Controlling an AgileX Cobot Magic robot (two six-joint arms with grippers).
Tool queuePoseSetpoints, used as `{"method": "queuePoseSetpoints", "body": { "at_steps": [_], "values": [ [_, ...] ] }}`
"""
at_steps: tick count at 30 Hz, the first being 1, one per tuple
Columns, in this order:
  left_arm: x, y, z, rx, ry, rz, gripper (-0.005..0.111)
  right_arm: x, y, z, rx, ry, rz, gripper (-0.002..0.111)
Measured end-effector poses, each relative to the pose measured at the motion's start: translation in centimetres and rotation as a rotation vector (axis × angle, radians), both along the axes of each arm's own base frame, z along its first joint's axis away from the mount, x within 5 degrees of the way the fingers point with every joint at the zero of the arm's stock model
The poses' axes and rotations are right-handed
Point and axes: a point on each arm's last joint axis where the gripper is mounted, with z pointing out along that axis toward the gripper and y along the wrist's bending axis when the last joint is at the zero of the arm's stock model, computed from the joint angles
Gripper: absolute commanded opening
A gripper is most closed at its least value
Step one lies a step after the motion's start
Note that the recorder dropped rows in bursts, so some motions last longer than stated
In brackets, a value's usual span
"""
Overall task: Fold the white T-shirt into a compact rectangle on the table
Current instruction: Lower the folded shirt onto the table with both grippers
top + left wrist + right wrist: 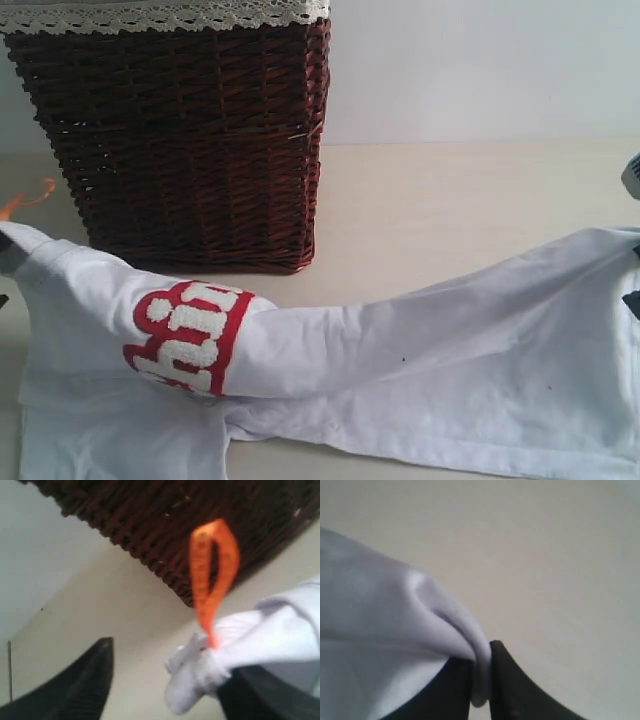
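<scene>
Clerk: Item one, counter (450,200): pale, smooth, wide. Item two, shirt (430,370): white, lying on the counter in front of the basket. It is drawn out in a long band from the left edge of the exterior view to the right. An upper layer is turned over a lower one, and both ends appear lifted.

Checker: Noted. The step in hand reads as laying that turned-over layer down flat. Item three?

Clerk: Basket (180,140): dark wicker, lace rim, upright just behind the shirt's left end. Item four, lettering (190,335): red with fuzzy white, wrapped over the fold line, partly hidden.

Checker: Advice entered: the fold edge should land straight, with the band taut between its ends and the left end kept off the basket.

Clerk: Item five, right claw (481,680): pressed together on a thin ridge of white cloth, pinching the shirt. Item six, left claw (170,657): spread wide. The bunched collar end rests against one finger (270,697), and the other finger stands apart from it.

Checker: So that end is loose. Judgement: the right claw would do best to lower its end onto the counter before letting go, lest the band sag or skew. The loose end may slump off the finger.

Clerk: Item seven, neck tag (212,575): orange loop, standing up from the bunched cloth, near the basket's foot.
</scene>
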Motion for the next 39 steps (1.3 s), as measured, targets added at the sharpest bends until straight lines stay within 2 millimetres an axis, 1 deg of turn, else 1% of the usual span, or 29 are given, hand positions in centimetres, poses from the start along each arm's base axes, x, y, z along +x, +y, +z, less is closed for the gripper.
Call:
{"method": "queuePoseSetpoints", "body": {
  "at_steps": [1, 3, 4, 6, 8, 10, 14, 16, 18, 20, 22, 23, 24, 25, 27, 30, 31, 32, 33, 36, 39],
  "values": [
    [0.2, 0.3, 0.0, -0.022, -0.012, 0.019, 0.077, 0.2, 0.0, 0.1, -0.002, -0.025, -0.005, 0.038],
    [0.4, 0.8, 0.3, -0.061, -0.042, 0.048, 0.075, 0.4, -0.1, 0.4, -0.011, -0.061, -0.006, 0.052],
    [0.5, 1.1, 0.4, -0.086, -0.053, 0.069, 0.073, 0.6, -0.2, 0.5, -0.02, -0.081, -0.004, 0.058],
    [0.5, 1.4, 0.7, -0.131, -0.07, 0.103, 0.066, 0.7, -0.2, 0.6, -0.025, -0.103, -0.003, 0.067],
    [0.4, 1.6, 1.1, -0.172, -0.087, 0.132, 0.06, 0.8, -0.2, 0.7, -0.023, -0.121, -0.008, 0.071],
    [0.2, 1.6, 1.6, -0.202, -0.109, 0.149, 0.056, 0.9, -0.2, 0.8, -0.014, -0.135, -0.018, 0.07],
    [-0.3, 1.7, 2.5, -0.222, -0.147, 0.157, 0.06, 0.9, -0.2, 0.8, 0.015, -0.138, -0.046, 0.07],
    [-0.4, 1.7, 2.7, -0.225, -0.15, 0.161, 0.063, 0.9, -0.2, 0.8, 0.064, -0.138, -0.093, 0.065],
    [-0.5, 1.7, 2.8, -0.237, -0.151, 0.169, 0.065, 0.9, -0.2, 0.8, 0.138, -0.13, -0.166, 0.054],
    [-0.5, 1.7, 2.8, -0.253, -0.145, 0.179, 0.066, 0.7, -0.2, 0.7, 0.221, -0.091, -0.25, 0.037],
    [-0.5, 1.8, 2.7, -0.257, -0.138, 0.186, 0.066, 0.7, -0.1, 1.0, 0.279, -0.043, -0.306, 0.014],
    [-0.6, 1.8, 2.7, -0.259, -0.134, 0.19, 0.065, 0.7, 0.0, 1.3, 0.298, -0.013, -0.32, 0.005],
    [-0.6, 1.8, 2.6, -0.266, -0.129, 0.197, 0.064, 0.8, 0.1, 1.6, 0.319, 0.01, -0.328, 0.0],
    [-0.6, 1.8, 2.6, -0.277, -0.127, 0.204, 0.061, 0.7, 0.3, 1.8, 0.333, 0.043, -0.324, 0.0],
    [-0.7, 1.9, 2.6, -0.317, -0.114, 0.235, 0.05, 0.4, 0.8, 1.9, 0.359, 0.113, -0.295, 0.0],
    [-1.2, 2.0, 3.0, -0.43, -0.106, 0.307, 0.028, -0.2, 1.9, 1.7, 0.408, 0.215, -0.195, 0.0],
    [-1.4, 2.0, 3.2, -0.463, -0.104, 0.327, 0.015, -0.3, 2.3, 1.5, 0.432, 0.252, -0.156, 0.0],
    [-1.7, 1.9, 3.4, -0.485, -0.101, 0.339, 0.006, -0.4, 2.7, 1.3, 0.457, 0.291, -0.121, 0.0],
    [-2.0, 1.8, 3.5, -0.494, -0.09, 0.348, 0.001, -0.5, 3.0, 1.2, 0.483, 0.322, -0.099, 0.0],
    [-2.8, 0.7, 3.3, -0.484, -0.026, 0.333, 0.0, -0.6, 3.6, 0.4, 0.522, 0.418, -0.054, 0.0],
    [-3.7, -0.7, 2.6, -0.432, 0.082, 0.302, 0.0, -0.3, 3.7, -0.4, 0.528, 0.464, -0.048, 0.0]
  ]
}}
